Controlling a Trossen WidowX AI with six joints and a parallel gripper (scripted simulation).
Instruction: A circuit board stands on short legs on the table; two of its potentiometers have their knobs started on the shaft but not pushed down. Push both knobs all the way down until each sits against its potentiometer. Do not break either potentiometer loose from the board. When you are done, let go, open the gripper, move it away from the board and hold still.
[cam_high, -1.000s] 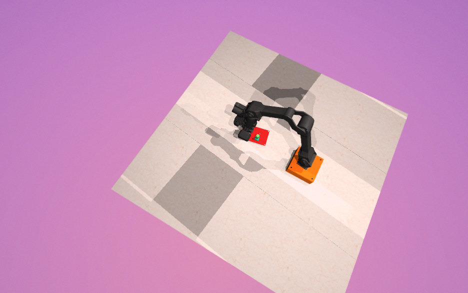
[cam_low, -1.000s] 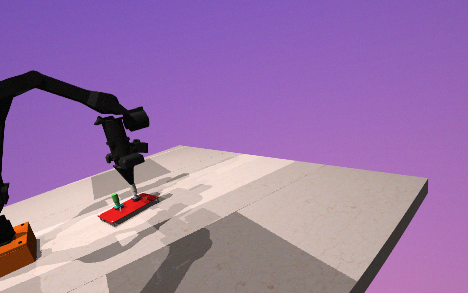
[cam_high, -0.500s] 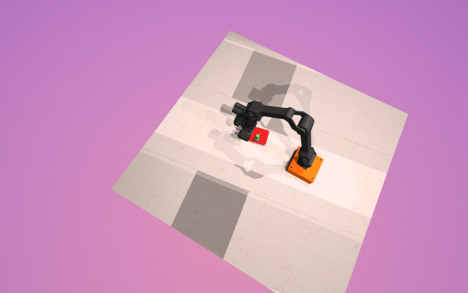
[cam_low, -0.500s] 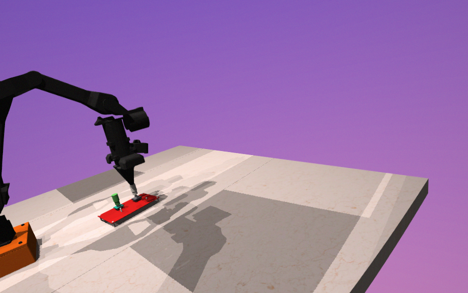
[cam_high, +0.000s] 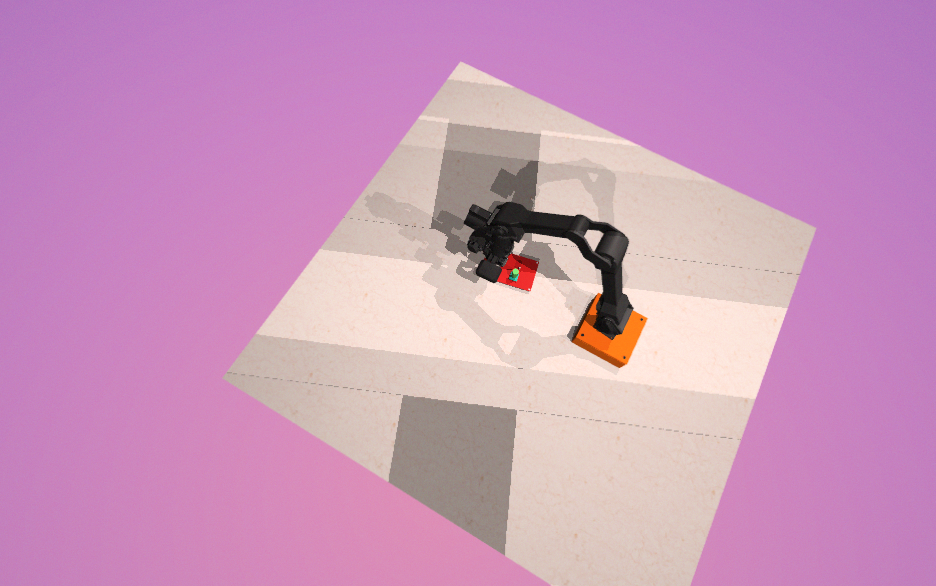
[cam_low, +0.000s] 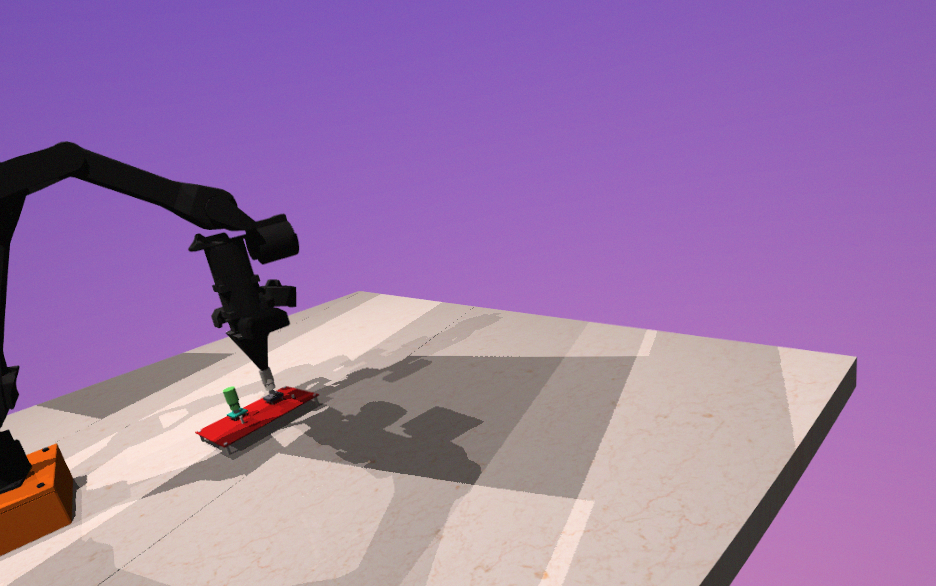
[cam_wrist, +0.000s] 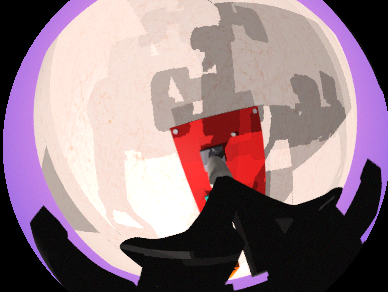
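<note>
One red circuit board (cam_high: 528, 277) (cam_low: 224, 429) (cam_wrist: 250, 162) on table (cam_high: 621, 427) (cam_low: 511, 538) (cam_wrist: 135, 100)! Two knobs up: green (cam_high: 515, 271) (cam_low: 230, 396), gray (cam_low: 267, 381) (cam_wrist: 217, 169). One tool (cam_low: 265, 368) (cam_wrist: 222, 181), fingers pressed together, right at gray knob's top. One orange base (cam_high: 625, 345) (cam_low: 58, 483) nearby.

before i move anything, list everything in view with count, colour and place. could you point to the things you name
table: one, pale with faint veining, under everything
circuit board (cam_high: 527, 277) (cam_low: 222, 431) (cam_wrist: 250, 165): one, red, on short legs on the table
green knob (cam_high: 515, 271) (cam_low: 230, 395): one, green, upright above the teal potentiometer
grey knob (cam_low: 267, 381) (cam_wrist: 218, 169): one, grey, right under the fingertips
teal potentiometer (cam_low: 236, 414): one, teal, on the board
dark potentiometer (cam_low: 273, 397): one, dark grey, on the board below the grey knob
base (cam_high: 621, 349) (cam_low: 41, 507): one, orange, on the table
arm (cam_high: 549, 222) (cam_low: 131, 176): one, black, reaching from base to board
gripper (cam_low: 263, 369) (cam_wrist: 222, 181): one, black, shut, above the grey knob
</note>
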